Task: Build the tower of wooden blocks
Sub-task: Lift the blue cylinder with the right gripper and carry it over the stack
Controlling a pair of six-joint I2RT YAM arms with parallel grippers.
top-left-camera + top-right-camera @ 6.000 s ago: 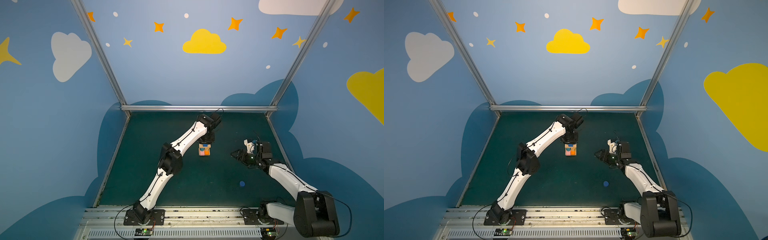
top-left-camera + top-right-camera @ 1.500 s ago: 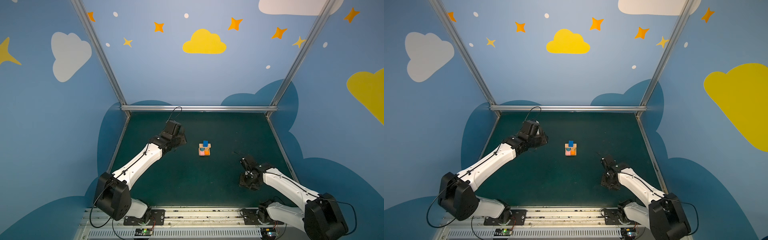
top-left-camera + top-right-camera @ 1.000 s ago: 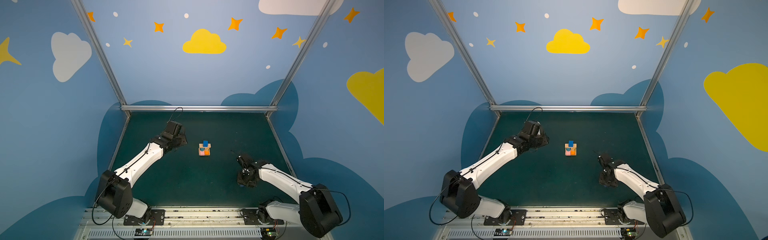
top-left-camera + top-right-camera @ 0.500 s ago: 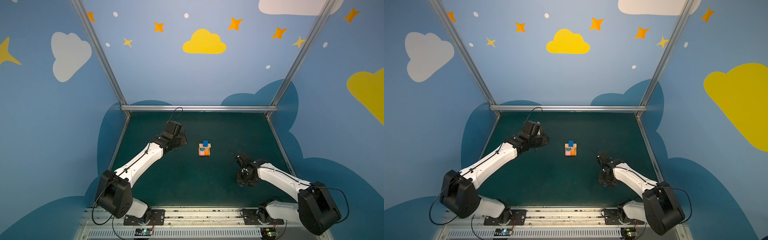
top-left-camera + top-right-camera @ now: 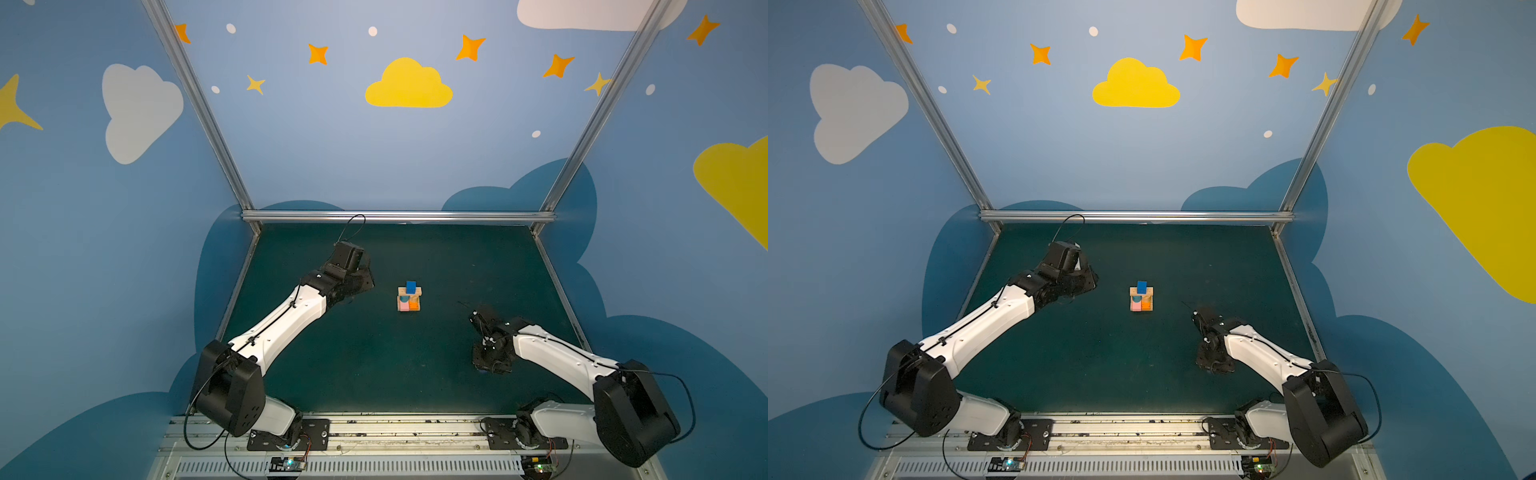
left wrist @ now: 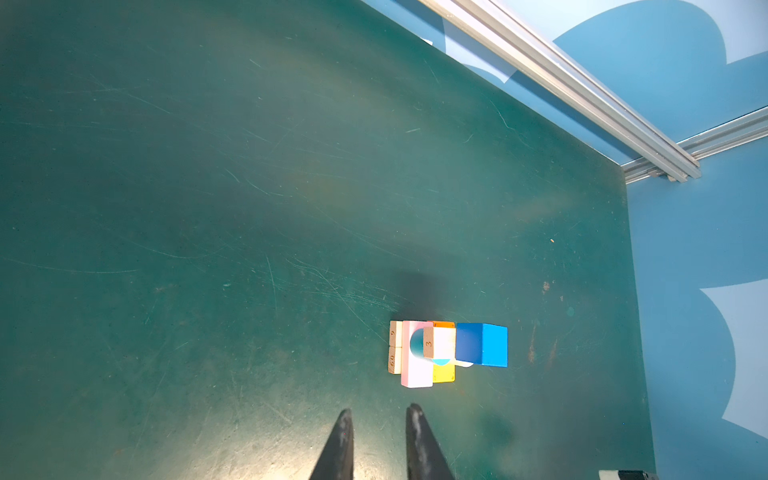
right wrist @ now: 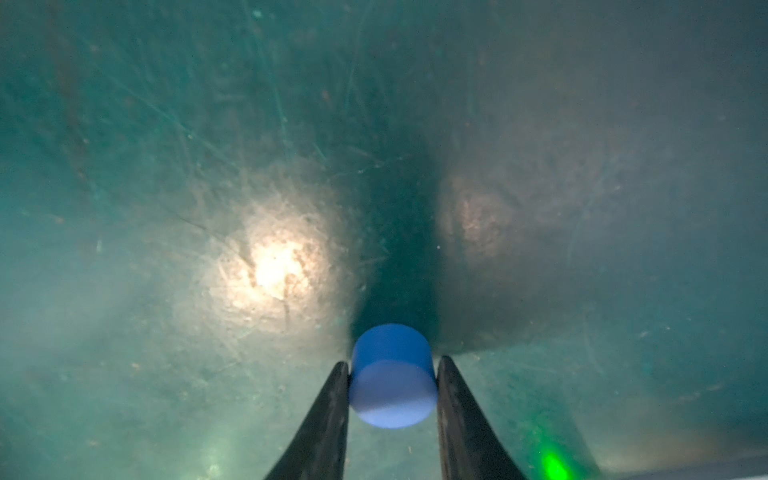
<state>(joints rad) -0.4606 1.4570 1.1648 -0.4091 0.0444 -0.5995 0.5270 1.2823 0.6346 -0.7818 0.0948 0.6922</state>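
The blue cylinder point(image 7: 392, 386) is being clamped on both sides by the right gripper point(image 7: 393, 363). In both top views the wood block tower point(image 5: 409, 300) point(image 5: 1141, 300) is being left at its ten o'clock. The left gripper point(image 6: 379, 413) is being held narrowly parted and empty, the tower at its three o'clock.

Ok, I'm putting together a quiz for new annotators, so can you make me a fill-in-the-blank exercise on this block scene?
The blue cube sits on ___ of the tower.
The right gripper is closed on a ___ cylinder.
The left gripper holds ___.
Missing words: top; blue; nothing.
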